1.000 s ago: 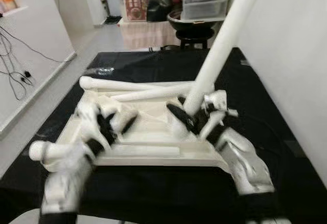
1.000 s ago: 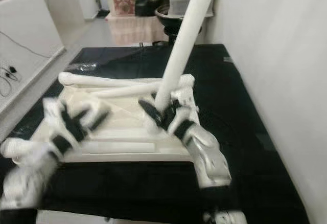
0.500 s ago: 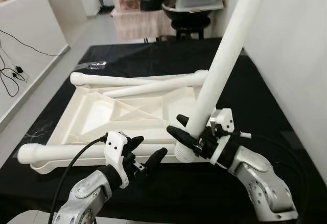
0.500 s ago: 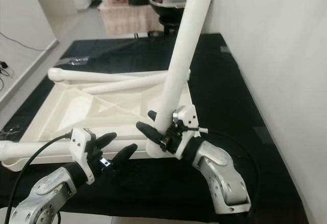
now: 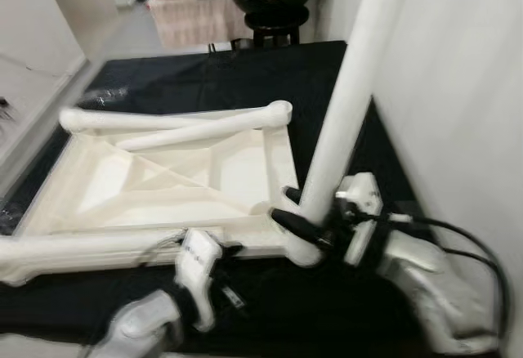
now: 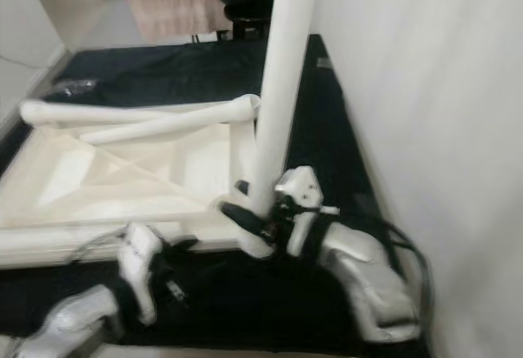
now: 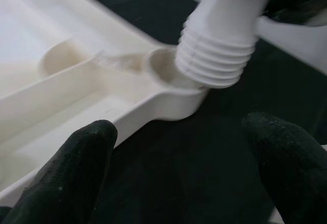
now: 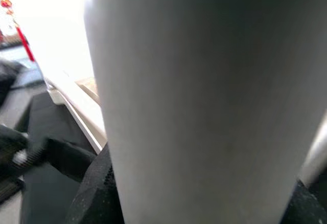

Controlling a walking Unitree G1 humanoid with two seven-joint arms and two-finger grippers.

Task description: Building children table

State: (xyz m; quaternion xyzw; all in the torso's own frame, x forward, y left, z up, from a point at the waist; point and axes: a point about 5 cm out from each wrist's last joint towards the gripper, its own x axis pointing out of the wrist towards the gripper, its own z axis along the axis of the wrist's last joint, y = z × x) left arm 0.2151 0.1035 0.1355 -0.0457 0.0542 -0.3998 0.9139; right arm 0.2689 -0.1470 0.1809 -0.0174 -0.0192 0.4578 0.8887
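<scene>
The white plastic table top [image 5: 163, 186] lies upside down on a black cloth. My right gripper [image 5: 306, 227] is shut on a white table leg [image 5: 347, 113] and holds it nearly upright at the near right corner. In the left wrist view the leg's threaded end [image 7: 219, 55] rests tilted at the corner socket [image 7: 163, 68]. My left gripper [image 7: 179, 183] is open and low over the cloth, just in front of that corner, with nothing between its fingers [image 7: 66, 178]. In the right wrist view the leg [image 8: 204, 106] sits between the black fingers.
Other white legs lie on the table top: one along the far edge [image 5: 172, 118], one slanting beside it [image 5: 196, 135], one along the near edge [image 5: 82, 252]. A white wall [image 5: 458, 88] stands close on the right. A black stool [image 5: 274, 19] and storage boxes are beyond the cloth.
The camera has swung right and closer to the wall. My right gripper keeps the leg at the same corner. The left gripper has dropped a little nearer to me, off the table's front edge.
</scene>
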